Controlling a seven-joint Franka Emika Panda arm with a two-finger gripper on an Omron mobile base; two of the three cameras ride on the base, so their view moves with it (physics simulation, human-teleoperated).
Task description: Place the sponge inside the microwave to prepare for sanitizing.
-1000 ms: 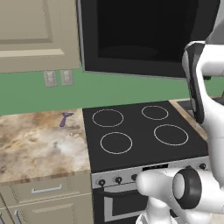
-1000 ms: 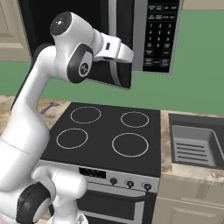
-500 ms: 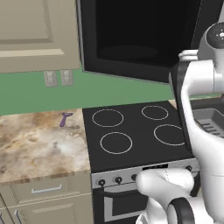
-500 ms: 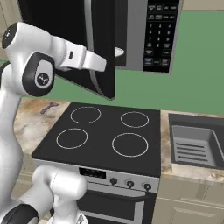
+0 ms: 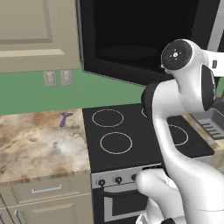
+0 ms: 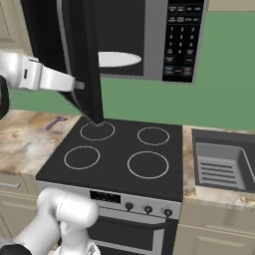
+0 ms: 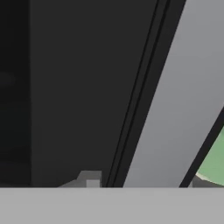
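The arm [image 5: 175, 131] is showing as a chain of smooth, glossy white shells, rounded like thick tubes and swelling at each joint. At the top joint [image 5: 177, 54] a round dark grey cap is facing outward, ringed with small pale dots like screw heads and one at its centre. A dark band is running down the side of the neighbouring segment, where two shells are meeting. A small dark rectangular marking is sitting on the white link [image 6: 37, 77] that is narrowing toward a grey end piece. Near the base [image 6: 67, 214] the shells are looking bulbous and softly shaded grey, with a black joint at the lower edge.
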